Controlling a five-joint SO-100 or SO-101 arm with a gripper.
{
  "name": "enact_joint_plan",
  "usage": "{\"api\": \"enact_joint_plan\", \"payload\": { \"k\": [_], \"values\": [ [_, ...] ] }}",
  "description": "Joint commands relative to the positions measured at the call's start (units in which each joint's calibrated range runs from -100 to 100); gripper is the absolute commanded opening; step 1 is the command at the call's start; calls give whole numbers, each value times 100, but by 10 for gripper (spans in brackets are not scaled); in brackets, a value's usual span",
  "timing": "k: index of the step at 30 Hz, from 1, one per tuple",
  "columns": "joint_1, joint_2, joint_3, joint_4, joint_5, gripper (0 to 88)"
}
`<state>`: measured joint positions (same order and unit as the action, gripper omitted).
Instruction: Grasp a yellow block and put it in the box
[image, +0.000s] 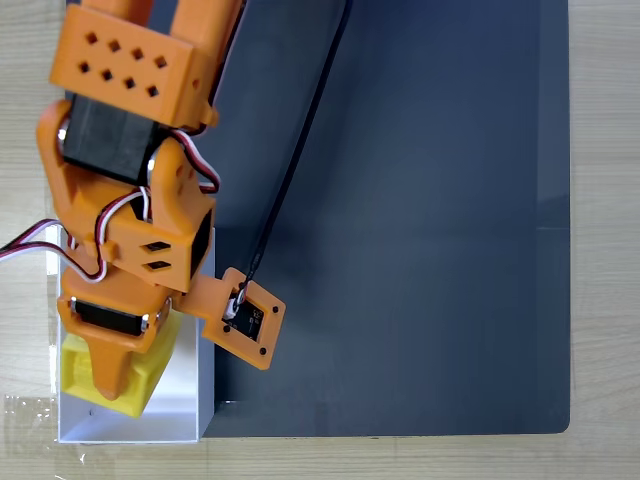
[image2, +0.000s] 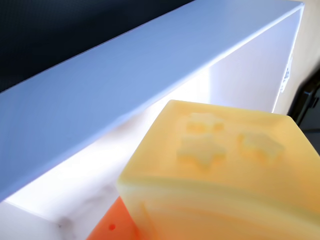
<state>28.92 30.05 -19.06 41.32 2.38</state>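
Yellow plastic crowds the wrist view: the yellow block (image2: 225, 175) sits right under the lens, its upper face showing 3 small raised star-like shapes instead of 1 round stud, though the close focus blurs them. Just below it an orange sliver of the hand (image2: 112, 231) peeks out at the bottom edge.

Beyond the block, the box (image2: 150, 85) presents 1 long white wall running across the frame, with its bright floor showing in the gap between wall and block. So the block lies inside the box's outline, on the hand's side of that wall.

From the fixed view, the hand (image: 105, 375) points down toward the bottom edge of the frame, directly above the box (image: 185, 425), which sits at the corner of the dark mat (image: 420, 200) on the wooden worktop (image: 605, 200). The yellow block (image: 140, 385) shows on both sides of the orange finger, so the hand appears closed on it, narrow to the block's width.

My judgement: the block hangs over the box floor, and the coming move is simply to release it.
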Motion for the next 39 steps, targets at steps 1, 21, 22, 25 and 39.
{"api": "enact_joint_plan", "payload": {
  "k": [1,21,22,25,39],
  "values": [
    [20,-115,-324,-14,30,230],
    [-39,-166,-315,457,219,421],
    [-39,-191,-315,457,213,421],
    [-47,-259,-378,457,182,406],
    [-653,-3259,418,2342,156,19]
  ]
}}
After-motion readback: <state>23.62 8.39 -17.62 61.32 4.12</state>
